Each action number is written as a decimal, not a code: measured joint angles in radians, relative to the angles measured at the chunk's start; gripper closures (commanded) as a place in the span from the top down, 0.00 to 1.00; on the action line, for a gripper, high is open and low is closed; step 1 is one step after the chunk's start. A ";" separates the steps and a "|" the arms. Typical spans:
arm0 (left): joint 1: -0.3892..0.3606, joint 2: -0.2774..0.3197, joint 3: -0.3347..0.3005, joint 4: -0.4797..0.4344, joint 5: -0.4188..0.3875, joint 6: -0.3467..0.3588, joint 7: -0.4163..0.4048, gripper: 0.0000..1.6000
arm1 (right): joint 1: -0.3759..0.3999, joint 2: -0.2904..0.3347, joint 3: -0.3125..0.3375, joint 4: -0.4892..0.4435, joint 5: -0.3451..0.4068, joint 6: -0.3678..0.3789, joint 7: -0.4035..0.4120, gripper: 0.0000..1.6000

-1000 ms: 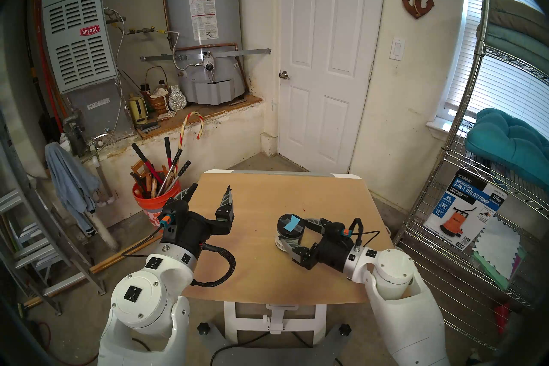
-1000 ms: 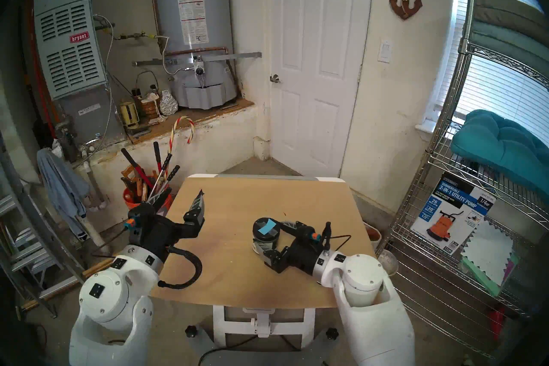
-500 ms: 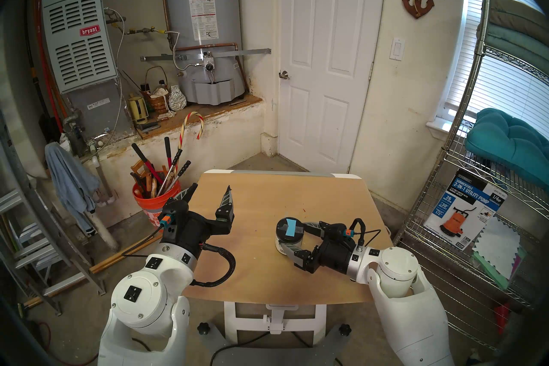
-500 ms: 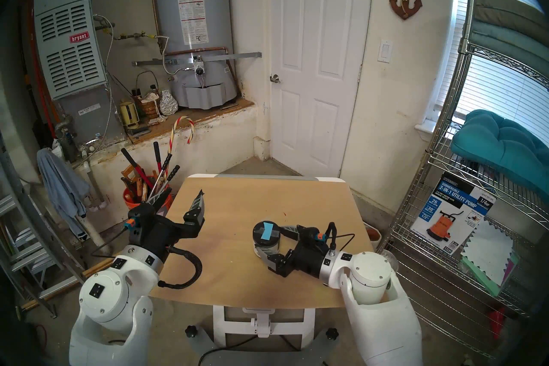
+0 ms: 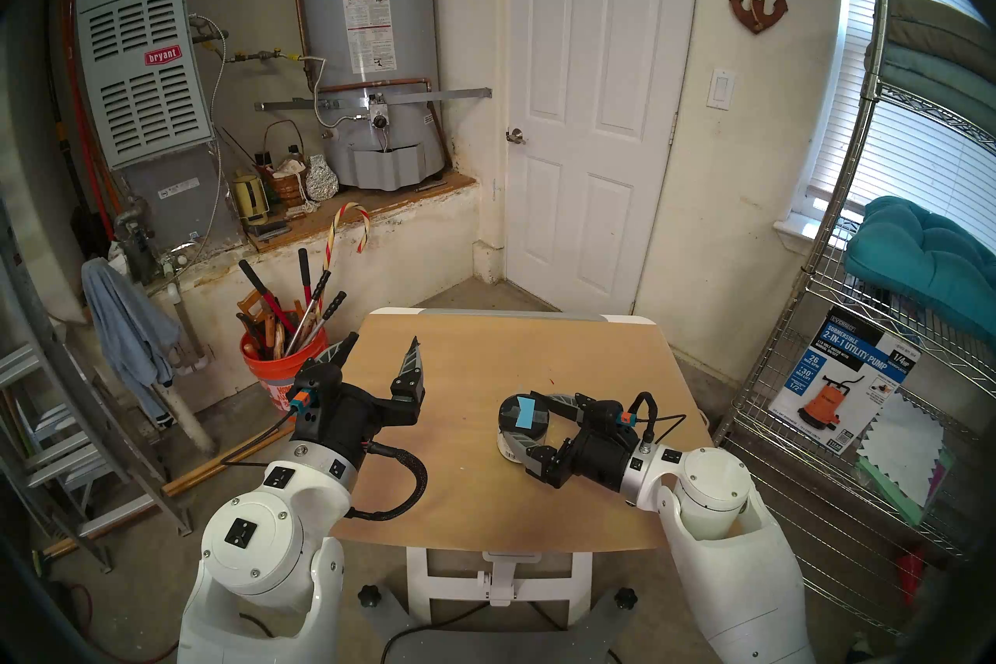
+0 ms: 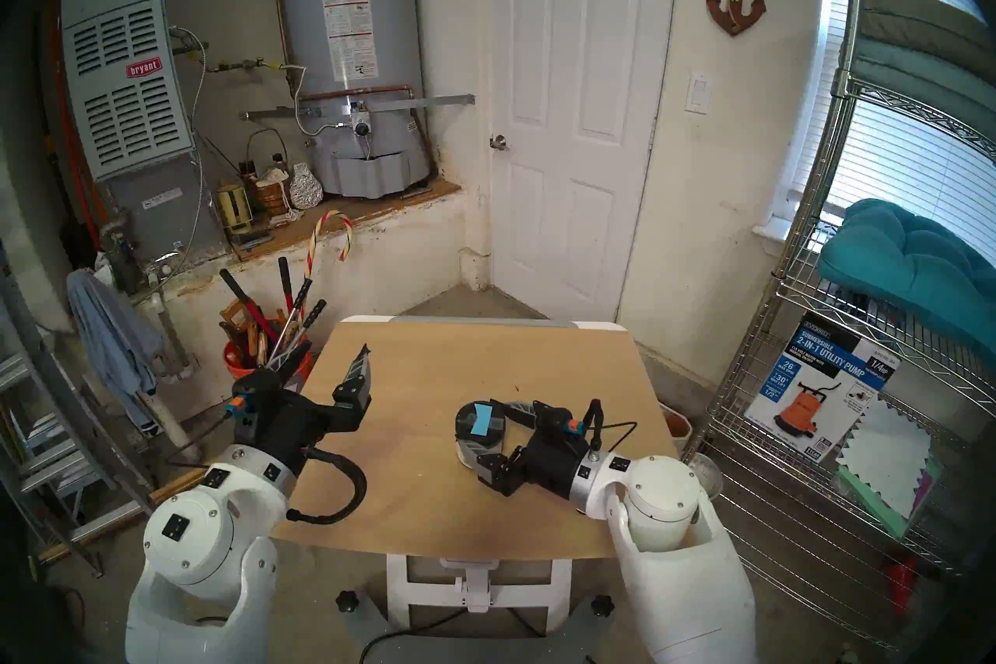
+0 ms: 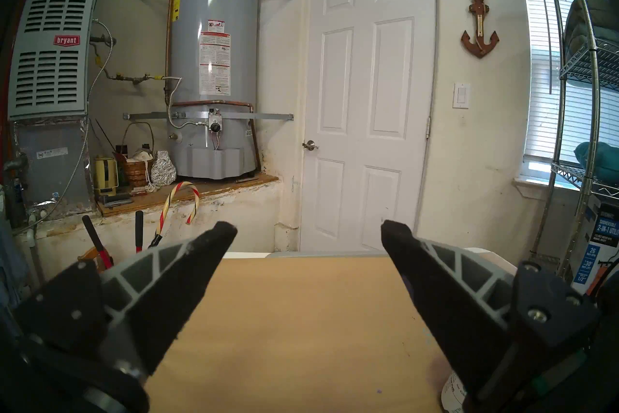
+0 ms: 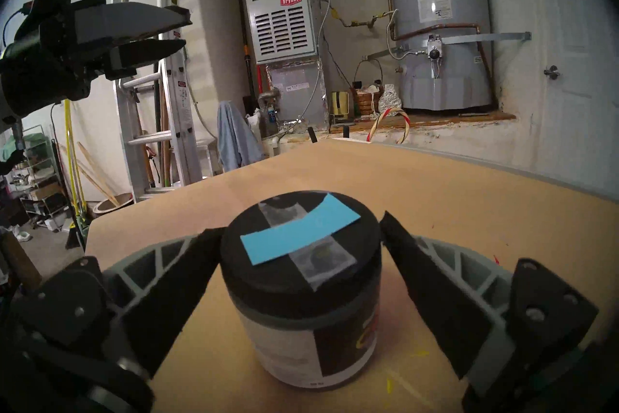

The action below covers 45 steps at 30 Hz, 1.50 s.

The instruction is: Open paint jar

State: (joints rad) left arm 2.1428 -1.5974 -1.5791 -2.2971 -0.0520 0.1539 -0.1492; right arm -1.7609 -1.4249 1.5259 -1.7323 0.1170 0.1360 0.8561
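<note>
One tan counter [image 5: 512, 356] carries a single paint jar [image 8: 294, 345], standing near its middle. Two grippers, two fingers each: the left gripper [image 5: 384, 338] hangs above the counter's left part, fingers spread wide and released, grasping nothing. The right gripper [image 8: 301, 224] grasps the jar from both sides, fingertips against the lid. The jar is a short cylinder with a white-and-black label and yellow lettering. Its one black round lid [image 8: 301, 295] is on, bearing one light-blue tape strip [image 8: 298, 229].
</note>
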 measured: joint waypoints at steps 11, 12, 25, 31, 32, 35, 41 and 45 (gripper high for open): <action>0.000 -0.001 0.000 0.000 0.000 0.000 -0.001 1.00 | 0.014 -0.045 -0.024 0.015 0.010 -0.064 -0.028 1.00; 0.000 -0.001 0.000 0.000 0.000 0.000 -0.001 1.00 | 0.015 -0.052 -0.024 0.015 0.003 -0.082 -0.047 1.00; 0.004 0.000 -0.008 -0.002 -0.006 -0.003 -0.010 1.00 | 0.058 -0.093 0.099 -0.048 0.005 -0.136 -0.182 1.00; 0.046 0.010 -0.035 -0.044 -0.068 -0.013 -0.068 1.00 | 0.051 -0.088 0.143 -0.069 0.005 -0.133 -0.203 1.00; 0.059 0.017 -0.040 -0.056 -0.078 -0.012 -0.089 1.00 | 0.049 -0.087 0.150 -0.069 0.005 -0.133 -0.206 1.00; 0.092 0.042 -0.050 -0.074 -0.090 -0.003 -0.140 1.00 | 0.048 -0.086 0.164 -0.067 0.005 -0.132 -0.213 1.00; 0.157 0.096 -0.044 -0.076 -0.088 0.022 -0.232 1.00 | 0.051 -0.084 0.175 -0.048 0.002 -0.134 -0.224 1.00; 0.179 0.119 -0.016 -0.052 -0.057 0.030 -0.260 1.00 | 0.057 -0.082 0.170 -0.031 -0.002 -0.138 -0.227 1.00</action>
State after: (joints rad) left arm 2.3223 -1.4782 -1.5953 -2.3493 -0.1087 0.1840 -0.4092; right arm -1.7036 -1.5073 1.6956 -1.7631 0.1150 -0.0021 0.6291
